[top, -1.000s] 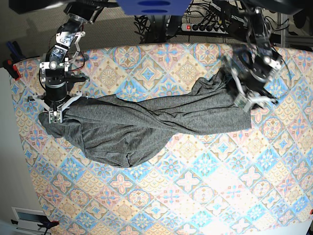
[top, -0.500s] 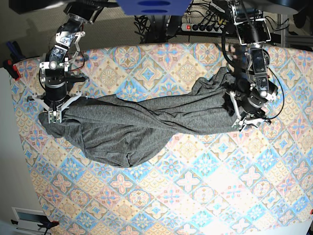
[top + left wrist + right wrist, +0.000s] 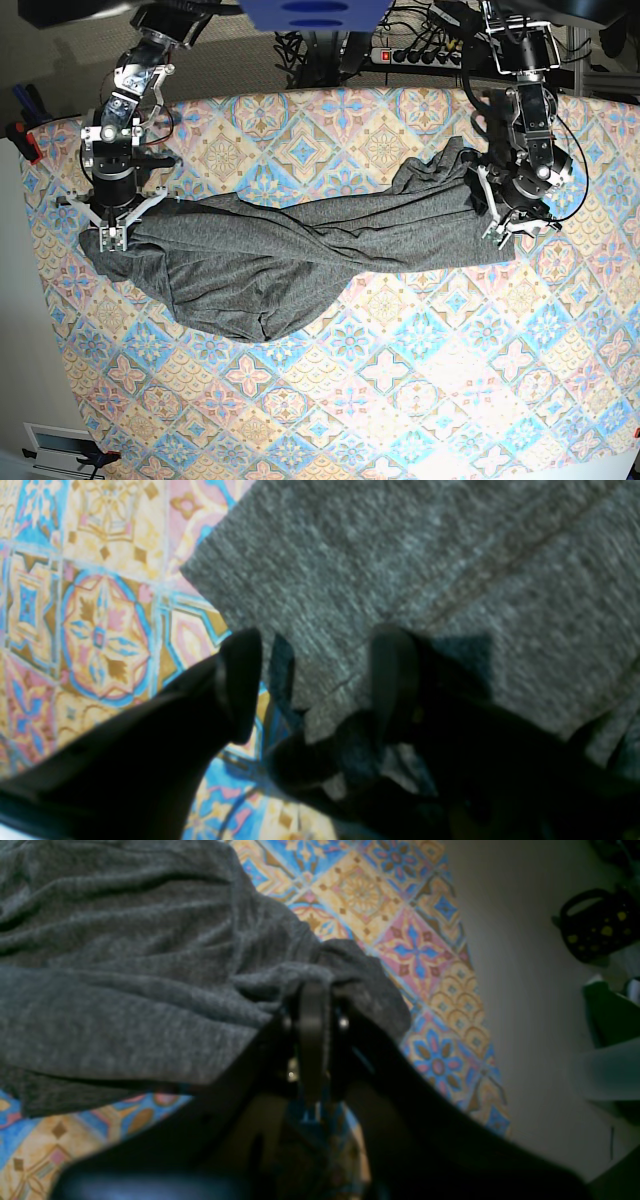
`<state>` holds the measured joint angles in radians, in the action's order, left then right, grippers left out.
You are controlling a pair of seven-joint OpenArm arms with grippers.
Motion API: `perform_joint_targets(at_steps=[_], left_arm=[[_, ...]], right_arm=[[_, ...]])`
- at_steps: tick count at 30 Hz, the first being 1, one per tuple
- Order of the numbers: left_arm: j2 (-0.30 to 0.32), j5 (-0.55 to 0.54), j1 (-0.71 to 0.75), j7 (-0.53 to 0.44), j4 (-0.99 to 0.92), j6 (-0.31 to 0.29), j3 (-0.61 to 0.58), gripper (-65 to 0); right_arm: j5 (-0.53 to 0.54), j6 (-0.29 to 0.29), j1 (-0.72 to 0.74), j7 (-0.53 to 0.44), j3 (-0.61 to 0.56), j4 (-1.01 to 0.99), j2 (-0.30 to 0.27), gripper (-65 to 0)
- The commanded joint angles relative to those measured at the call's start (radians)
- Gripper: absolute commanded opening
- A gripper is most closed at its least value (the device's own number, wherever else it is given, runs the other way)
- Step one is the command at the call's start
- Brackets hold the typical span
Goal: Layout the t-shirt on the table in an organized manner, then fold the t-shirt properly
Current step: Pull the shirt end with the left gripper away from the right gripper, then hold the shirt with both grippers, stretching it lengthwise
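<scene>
Covering the whole work area, the table (image 3: 420, 400) wore a cloth of diamond tiles in pastel blue, pink, peach and cream, bare across its near half. Across the middle of it lay the t-shirt (image 3: 300, 250), a dark grey heathered garment stretched left to right as a long twisted band, not flat: a fold ran diagonally through its centre, the left part bulged toward the near side in a rounded lobe, and the right part narrowed and rose toward the far edge.

At the left end of the shirt the right gripper (image 3: 110, 238) pointed down onto the cloth. In the right wrist view its jaws were pressed together on a bunched fold of grey fabric, which humped over the fingertips (image 3: 312, 1005), with the patterned tablecloth just beyond and the table's edge past that.

At the right end the left gripper (image 3: 514, 226) stood over the shirt's edge. The left wrist view, somewhat blurred, showed its two dark fingers (image 3: 240, 680) well apart, jaws wide, one over the tablecloth just beside the fabric and the other over the grey cloth near a stitched hem line; nothing was pinched between them. A corner of the shirt lay flat on the tiles just beyond those fingers.
</scene>
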<state>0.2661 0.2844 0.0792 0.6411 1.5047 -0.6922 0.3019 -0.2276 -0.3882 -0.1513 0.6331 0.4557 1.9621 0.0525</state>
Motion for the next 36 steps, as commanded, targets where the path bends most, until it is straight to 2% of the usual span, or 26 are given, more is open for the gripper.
perform_joint_targets(at_steps=[1,5,7,9,13,14,25,29,34,36], left_arm=[[0.006,0.022,-0.002,0.029,-0.054,-0.006,0.001,-31.6],[0.006,0.020,-0.057,-0.037,-0.283,-0.006,0.003,-31.8],[0.009,0.020,-0.072,-0.071,-0.379,-0.006,0.004,-34.7],[0.008,0.020,-0.080,-0.076,-0.382,-0.006,0.009,-41.7],[0.006,0.020,-0.089,-0.050,-0.362,-0.006,0.010,-60.1],[0.003,0.020,-0.089,-0.037,-0.336,-0.006,0.010,-61.1],[0.000,0.013,-0.086,0.201,0.103,-0.006,0.010,-60.2],[0.005,0.013,-0.111,0.243,0.167,-0.006,0.010,-60.2],[0.003,0.013,-0.143,0.362,0.282,-0.006,0.009,-60.0],[0.002,0.019,-0.143,0.363,0.244,-0.006,0.001,-60.2]], right_arm=[[0.004,0.007,0.011,-0.025,0.002,0.020,-0.007,-65.0],[0.004,0.007,0.012,-0.025,0.002,0.020,-0.007,-65.0],[0.003,0.007,0.011,-0.025,0.002,0.020,-0.007,-65.0],[0.003,0.007,0.011,-0.025,0.002,0.020,-0.007,-65.0],[0.003,0.007,0.011,-0.025,0.002,0.020,-0.007,-65.0],[0.003,0.007,0.011,-0.025,0.002,0.020,-0.007,-65.0],[0.003,0.007,0.011,-0.025,0.002,0.020,-0.007,-65.0],[0.003,0.007,0.011,-0.025,0.002,0.020,-0.007,-65.0],[0.003,0.007,0.011,-0.025,0.002,0.020,-0.007,-65.0],[0.003,0.007,0.011,-0.025,0.002,0.020,-0.007,-65.0]])
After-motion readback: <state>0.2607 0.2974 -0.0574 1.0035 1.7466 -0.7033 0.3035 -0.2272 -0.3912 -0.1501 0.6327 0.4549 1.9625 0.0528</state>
